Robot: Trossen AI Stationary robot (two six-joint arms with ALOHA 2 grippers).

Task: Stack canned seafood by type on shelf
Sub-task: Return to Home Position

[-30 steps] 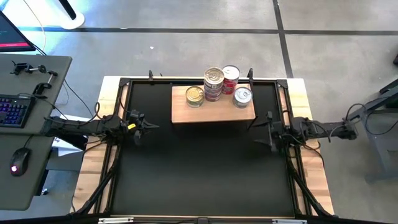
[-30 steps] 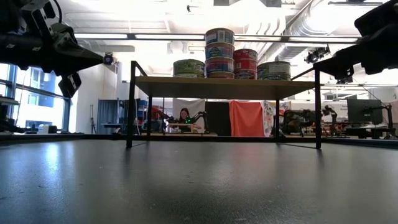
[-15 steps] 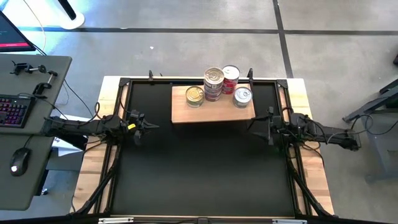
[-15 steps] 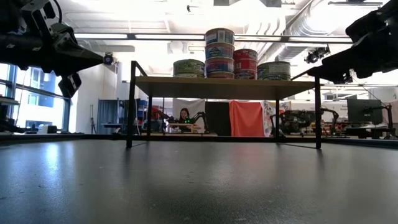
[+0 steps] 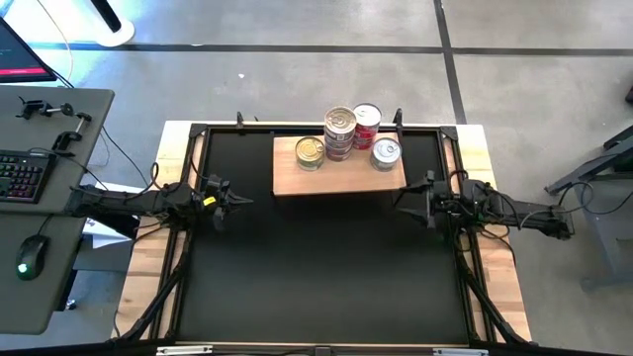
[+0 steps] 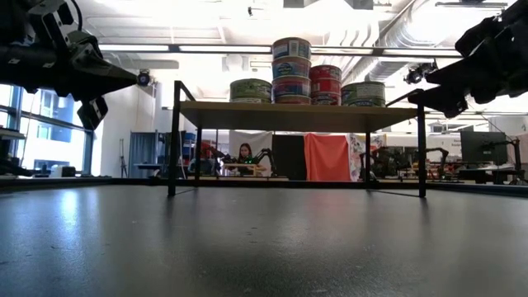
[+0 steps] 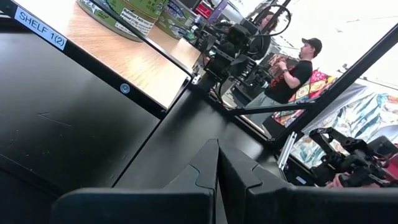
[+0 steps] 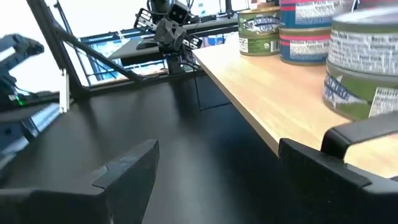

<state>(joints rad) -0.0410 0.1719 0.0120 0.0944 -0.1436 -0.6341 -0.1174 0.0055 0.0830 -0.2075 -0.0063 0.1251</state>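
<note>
Canned seafood sorted on the shelf (image 5: 297,178), upper centre of the high view. Four groups stand on its wooden board: a green-labelled two-tin (image 5: 310,150) stack at left, a four-tin stack (image 5: 339,123) with blue and pink labels, a red three-tin stack (image 5: 367,115) just beside it, and a second green-labelled two-tin (image 5: 386,152) stack at right. The black mat (image 5: 326,277) fills the frame below. The left gripper (image 5: 243,201) hangs at mid-left, apart from the shelf, its fingers (image 7: 202,177) pressed together on nothing. The right gripper (image 5: 401,201) hangs at mid-right, just off the shelf's near right corner, its fingers (image 8: 127,171) spread apart and empty. The tins appear rigid and dense for their size, with smooth curved walls likely to slip. A grasp across the diameter, on the side wall below the lid rim, would suit. The four-high stack seems likeliest to topple if nudged.
</note>
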